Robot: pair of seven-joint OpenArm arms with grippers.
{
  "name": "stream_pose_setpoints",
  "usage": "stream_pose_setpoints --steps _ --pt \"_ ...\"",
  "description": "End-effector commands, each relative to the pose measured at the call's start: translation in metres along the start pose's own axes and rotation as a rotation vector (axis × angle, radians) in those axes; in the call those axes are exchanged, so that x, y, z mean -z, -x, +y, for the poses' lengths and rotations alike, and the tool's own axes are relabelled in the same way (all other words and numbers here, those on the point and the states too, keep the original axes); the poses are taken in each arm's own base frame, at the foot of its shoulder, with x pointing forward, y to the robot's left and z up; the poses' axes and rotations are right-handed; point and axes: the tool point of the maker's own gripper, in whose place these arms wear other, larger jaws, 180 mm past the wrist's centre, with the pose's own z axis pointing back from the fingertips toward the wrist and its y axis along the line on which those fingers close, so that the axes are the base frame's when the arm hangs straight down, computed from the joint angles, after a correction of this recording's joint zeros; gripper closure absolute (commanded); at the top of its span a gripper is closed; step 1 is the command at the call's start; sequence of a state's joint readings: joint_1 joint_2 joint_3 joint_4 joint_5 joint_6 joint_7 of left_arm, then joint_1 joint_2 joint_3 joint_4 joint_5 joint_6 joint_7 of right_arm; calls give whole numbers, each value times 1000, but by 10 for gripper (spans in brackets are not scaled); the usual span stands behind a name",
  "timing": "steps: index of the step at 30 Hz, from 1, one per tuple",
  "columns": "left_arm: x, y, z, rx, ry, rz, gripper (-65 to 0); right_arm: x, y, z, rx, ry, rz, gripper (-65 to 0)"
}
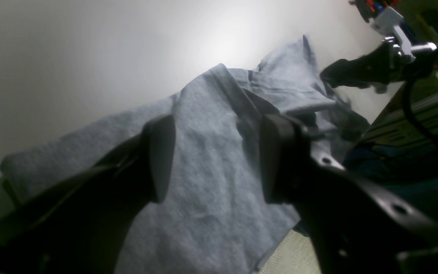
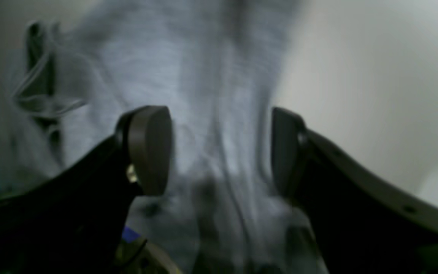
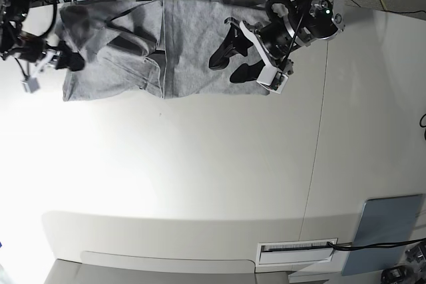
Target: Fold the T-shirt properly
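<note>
Hovering with its jaws spread wide and gripping nothing, the left gripper (image 1: 211, 160) is framing plain grey cloth of the T-shirt (image 3: 166, 44) between its pads. Beyond, the right gripper (image 2: 221, 152) is likewise gaping empty over blurred folds, the shirt lying rumpled along the table's (image 3: 200, 177) far edge.

Your right wrist view is smeared: the T-shirt (image 2: 203, 76) ahead of the spread right gripper (image 2: 221, 152) shows only as streaked grey, its folds unreadable. Below the left gripper (image 1: 211, 160), its own dark fingers (image 1: 158, 160) cover part of the cloth, and the frame's bottom edge cuts the fabric off. In your base view the right gripper (image 3: 70, 61) is too small to judge its jaws
</note>
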State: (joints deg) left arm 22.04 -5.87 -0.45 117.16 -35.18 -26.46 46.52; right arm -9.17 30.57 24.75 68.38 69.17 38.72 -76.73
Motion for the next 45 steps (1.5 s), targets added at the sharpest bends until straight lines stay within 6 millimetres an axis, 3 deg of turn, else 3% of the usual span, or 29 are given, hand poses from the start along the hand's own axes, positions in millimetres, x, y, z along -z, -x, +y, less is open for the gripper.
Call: stream_pose_setpoints --steps 1,9,15,17,24,27,34,39,45 --pt "-2 -11 -5 14 13 -40 -343 2 17 -5 -13 35 94 -390" --pt "-2 -5 -2 23 -6 -21 -343 20 28 5 -24 11 144 -378" --pt "-2 -5 -2 23 -7 -20 -343 20 23 5 -21 12 117 -58" --pt "-2 -4 -1 23 -9 -17 -343 19 18 4 -24 18 98 0" --pt "-7 19 5 46 -66 59 -343 -28 -16 -25 -47 128 19 0" --pt "-11 34 10 64 -106 107 -343 -43 -26 -26 -43 130 -8 0" --pt "-16 67 24 73 -187 148 -343 -46 -41 36 -197 44 -50 0" --pt "-14 83 41 49 -249 155 -343 -36 -45 102 -373 41 -113 0" --pt "-11 103 47 17 -254 171 -343 -32 -60 182 -501 39 -319 0"
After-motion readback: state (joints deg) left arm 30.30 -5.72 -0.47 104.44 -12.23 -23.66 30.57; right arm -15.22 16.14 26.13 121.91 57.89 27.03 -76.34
